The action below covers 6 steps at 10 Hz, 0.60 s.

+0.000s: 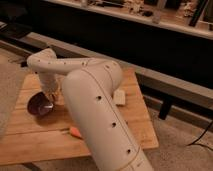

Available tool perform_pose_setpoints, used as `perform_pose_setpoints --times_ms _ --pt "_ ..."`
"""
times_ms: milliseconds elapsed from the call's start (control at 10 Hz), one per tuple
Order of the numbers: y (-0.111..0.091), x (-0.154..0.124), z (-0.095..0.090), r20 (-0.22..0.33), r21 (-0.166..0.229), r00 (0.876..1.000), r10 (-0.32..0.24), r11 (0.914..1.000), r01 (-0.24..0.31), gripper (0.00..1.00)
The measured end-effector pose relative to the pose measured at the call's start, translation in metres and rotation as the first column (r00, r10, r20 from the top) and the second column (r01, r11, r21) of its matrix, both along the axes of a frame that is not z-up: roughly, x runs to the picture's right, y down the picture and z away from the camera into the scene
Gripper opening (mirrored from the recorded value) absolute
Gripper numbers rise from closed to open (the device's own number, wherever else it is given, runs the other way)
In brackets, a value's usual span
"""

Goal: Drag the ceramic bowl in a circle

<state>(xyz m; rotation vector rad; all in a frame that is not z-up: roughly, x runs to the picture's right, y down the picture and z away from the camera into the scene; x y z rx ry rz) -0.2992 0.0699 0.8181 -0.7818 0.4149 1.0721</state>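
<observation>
The ceramic bowl (38,105) is over the left part of the wooden table (30,145). The gripper (50,98) is down at the bowl's right rim, and I cannot tell whether it is wide or closed. A carrot (75,132) lies nearer and to the right. A wide circle could knock it, or the glossy rim might slip free.

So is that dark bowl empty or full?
Empty, as far as shows: the ceramic bowl has a bare shiny inside, just a glint. The gripper, the arm's jaws, sits at its rim.
</observation>
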Motion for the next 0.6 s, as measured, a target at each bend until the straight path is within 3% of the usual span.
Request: perform_pose_setpoints --times_ms 300,600 --pt "0.024 0.003 -0.031 0.050 -0.035 0.998 -0.035 0.9987 0.036 0.00" --pt "0.043 0.039 -0.043 0.030 -0.063 0.998 -0.056 0.9964 0.057 0.00"
